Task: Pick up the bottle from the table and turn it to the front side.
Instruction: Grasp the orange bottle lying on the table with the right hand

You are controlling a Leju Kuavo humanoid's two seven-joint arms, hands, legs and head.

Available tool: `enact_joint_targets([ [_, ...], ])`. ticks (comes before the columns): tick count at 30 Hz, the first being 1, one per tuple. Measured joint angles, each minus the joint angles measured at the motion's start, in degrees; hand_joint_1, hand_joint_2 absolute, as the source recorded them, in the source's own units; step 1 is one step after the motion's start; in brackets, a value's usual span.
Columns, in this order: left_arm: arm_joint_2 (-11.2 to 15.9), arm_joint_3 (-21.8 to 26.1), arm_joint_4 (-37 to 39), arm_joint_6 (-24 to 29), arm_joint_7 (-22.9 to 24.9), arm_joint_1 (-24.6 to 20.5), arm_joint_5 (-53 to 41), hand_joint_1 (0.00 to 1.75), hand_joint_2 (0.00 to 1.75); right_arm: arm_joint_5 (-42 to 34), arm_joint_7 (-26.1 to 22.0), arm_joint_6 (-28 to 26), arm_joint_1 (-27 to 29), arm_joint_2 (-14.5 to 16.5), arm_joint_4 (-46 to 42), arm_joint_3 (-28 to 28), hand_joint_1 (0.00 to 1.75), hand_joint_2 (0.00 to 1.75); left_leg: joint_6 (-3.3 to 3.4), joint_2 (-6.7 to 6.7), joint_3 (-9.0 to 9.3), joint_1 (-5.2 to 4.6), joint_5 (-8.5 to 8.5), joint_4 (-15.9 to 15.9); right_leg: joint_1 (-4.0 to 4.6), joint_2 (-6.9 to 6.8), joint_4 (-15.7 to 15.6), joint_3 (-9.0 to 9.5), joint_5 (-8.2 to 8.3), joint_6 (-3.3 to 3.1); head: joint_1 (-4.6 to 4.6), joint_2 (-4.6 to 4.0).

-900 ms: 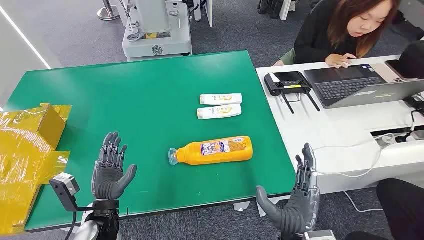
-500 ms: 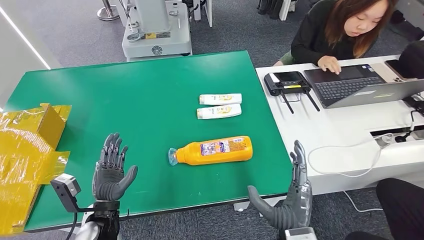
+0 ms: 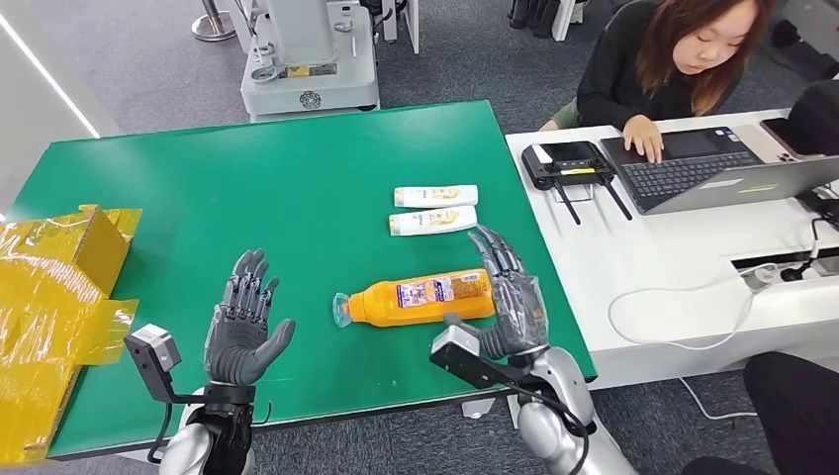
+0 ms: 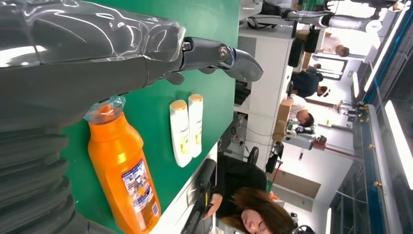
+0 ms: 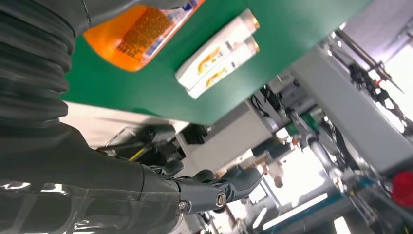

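Orange bottle (image 3: 423,298) lying sideways on green table (image 3: 247,188); our right hand (image 3: 510,297) hovering at its base, fingers spread wide; left hand (image 3: 242,322) open, apart.

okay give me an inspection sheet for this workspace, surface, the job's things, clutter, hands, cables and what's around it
Surface: green table, flat, mostly bare.
Job's things: orange bottle lying on its side, cap toward the robot's left, label up.
Clutter: two white tubes lying side by side beyond the bottle; yellow wrapped box at the table's left edge.
Hands: right hand at the bottle's base end, fingers apart, grip not confirmed; left hand open above the table, apart from the bottle.
Cables: white cable across the white desk.
Surroundings: person typing on a laptop; black controller; grey machine base behind the table.
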Motion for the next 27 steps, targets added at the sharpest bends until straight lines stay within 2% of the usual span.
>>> enact_joint_targets([
  [4, 0.0, 0.0, 0.0, -0.7, 0.8, 0.0, 0.1, 0.00, 1.75, -2.3, 1.5, 6.0, -3.5, 0.7, 4.1, 0.9, 0.00, 1.75, 0.00, -0.02, -0.01, 0.00, 0.00, 0.0, 0.00, -0.02, 0.0, -0.01, -0.01, 0.00, -0.02, 0.00],
  [9, 0.0, 0.0, 0.0, -1.3, 1.5, 0.0, 0.5, 0.00, 1.75, -4.3, 2.0, 10.0, -5.8, 1.4, 6.6, 1.3, 0.00, 1.75, 0.00, -0.03, -0.03, 0.00, -0.01, 0.0, 0.00, -0.04, 0.0, -0.03, -0.02, 0.01, -0.01, 0.00],
  [13, -0.1, 0.0, 0.0, -2.9, 2.8, -0.1, 1.9, 0.00, 1.75, -9.7, 2.0, 19.5, -8.1, 1.4, 9.6, 1.7, 0.00, 1.75, 0.00, -0.01, -0.04, 0.00, 0.00, 0.0, 0.00, -0.02, 0.0, -0.03, -0.01, 0.01, -0.01, 0.00],
  [16, -0.3, -0.1, 0.3, -4.5, 3.9, -0.5, 3.9, 0.00, 1.75, -11.6, 1.5, 24.1, -12.1, 1.2, 15.3, 2.3, 0.00, 1.75, 0.05, 0.00, -0.03, -0.01, 0.04, 0.0, 0.00, -0.01, 0.0, -0.03, 0.03, 0.01, 0.00, 0.00],
  [22, -0.7, -0.1, 1.7, -7.6, 6.4, -1.8, 9.2, 0.00, 1.75, -8.6, 1.7, 30.6, -22.5, -0.2, 27.7, 7.3, 0.00, 1.75, 0.11, -0.02, -0.04, -0.02, 0.11, 0.0, -0.01, -0.02, 0.0, -0.03, 0.11, 0.04, -0.01, 0.00],
  [27, -0.6, -0.1, 3.3, -9.1, 6.5, -2.2, 12.2, 0.00, 1.75, -7.6, 0.7, 33.4, -30.4, -2.3, 35.8, 12.5, 0.00, 1.75, 0.11, -0.03, -0.05, -0.02, 0.11, 0.1, -0.01, -0.03, 0.0, -0.03, 0.11, 0.05, -0.01, 0.00],
])
